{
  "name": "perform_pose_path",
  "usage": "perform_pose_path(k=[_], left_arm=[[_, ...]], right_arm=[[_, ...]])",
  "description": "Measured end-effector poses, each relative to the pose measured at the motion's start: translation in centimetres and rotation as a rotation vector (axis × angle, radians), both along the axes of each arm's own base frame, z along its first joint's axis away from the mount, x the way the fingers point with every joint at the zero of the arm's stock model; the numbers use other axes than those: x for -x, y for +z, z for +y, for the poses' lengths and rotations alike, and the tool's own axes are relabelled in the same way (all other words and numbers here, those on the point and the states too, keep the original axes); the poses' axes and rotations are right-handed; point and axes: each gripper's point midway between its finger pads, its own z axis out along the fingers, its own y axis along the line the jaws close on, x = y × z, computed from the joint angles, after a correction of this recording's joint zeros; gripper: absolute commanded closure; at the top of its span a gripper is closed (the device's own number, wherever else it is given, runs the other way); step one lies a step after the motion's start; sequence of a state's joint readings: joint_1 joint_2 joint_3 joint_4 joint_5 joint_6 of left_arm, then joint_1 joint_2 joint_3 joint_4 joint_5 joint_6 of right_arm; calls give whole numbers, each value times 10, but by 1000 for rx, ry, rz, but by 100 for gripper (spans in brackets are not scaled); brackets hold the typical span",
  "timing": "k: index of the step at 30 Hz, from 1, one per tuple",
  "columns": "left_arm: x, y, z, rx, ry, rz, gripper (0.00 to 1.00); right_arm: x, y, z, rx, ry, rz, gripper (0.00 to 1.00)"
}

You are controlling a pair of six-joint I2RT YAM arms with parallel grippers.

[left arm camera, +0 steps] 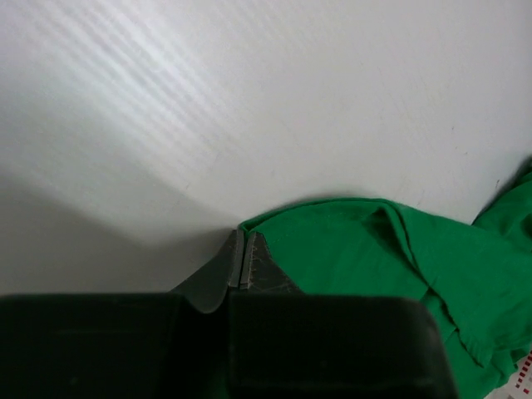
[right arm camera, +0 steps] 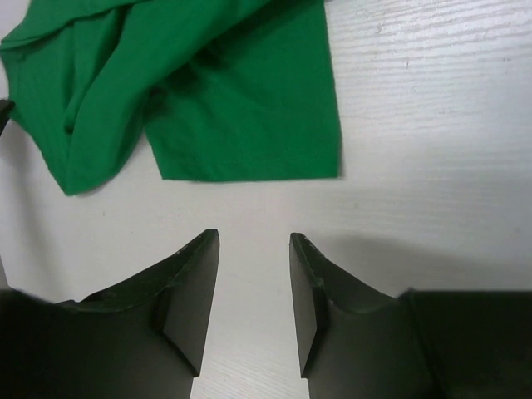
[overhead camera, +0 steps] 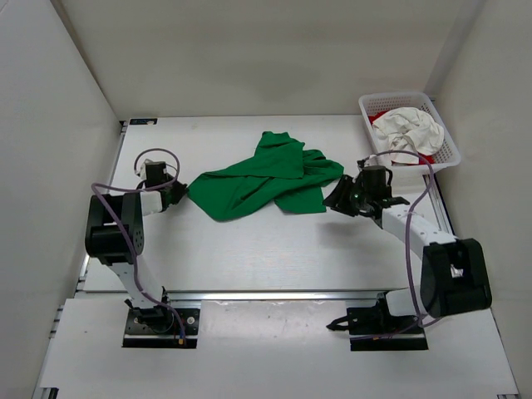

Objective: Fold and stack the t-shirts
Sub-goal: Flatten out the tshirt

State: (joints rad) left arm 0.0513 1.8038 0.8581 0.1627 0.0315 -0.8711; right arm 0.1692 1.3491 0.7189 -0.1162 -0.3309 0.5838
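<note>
The bright green t-shirt (overhead camera: pixel 266 179) lies crumpled on the white table, between the two arms. My left gripper (overhead camera: pixel 177 194) is at its left corner. In the left wrist view the gripper (left arm camera: pixel 241 237) is shut, with the corner of the green t-shirt (left arm camera: pixel 374 249) pinched at its tips. My right gripper (overhead camera: pixel 337 198) is open and empty just right of the shirt. In the right wrist view the gripper (right arm camera: pixel 253 241) hovers over bare table, short of the hem of the green t-shirt (right arm camera: pixel 241 108). The off-white t-shirt (overhead camera: pixel 406 131) and the red t-shirt (overhead camera: pixel 381 114) lie bunched in the basket.
A white mesh basket (overhead camera: pixel 449 148) stands at the back right corner, close behind the right arm. White walls enclose the table on the left, back and right. A metal rail (overhead camera: pixel 274 294) runs along the near edge.
</note>
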Motion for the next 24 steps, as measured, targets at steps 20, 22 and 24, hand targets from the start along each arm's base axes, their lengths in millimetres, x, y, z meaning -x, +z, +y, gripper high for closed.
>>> perform_pose_path(k=[20, 22, 24], left_arm=[[73, 66, -20, -30, -28, -134, 100], [78, 59, -21, -27, -32, -120, 100], [82, 54, -22, -27, -34, -106, 100]], right_arm=[[-39, -56, -14, 99, -89, 299, 61], [-37, -62, -15, 110, -92, 335, 63], [-36, -67, -15, 120, -94, 368, 64]])
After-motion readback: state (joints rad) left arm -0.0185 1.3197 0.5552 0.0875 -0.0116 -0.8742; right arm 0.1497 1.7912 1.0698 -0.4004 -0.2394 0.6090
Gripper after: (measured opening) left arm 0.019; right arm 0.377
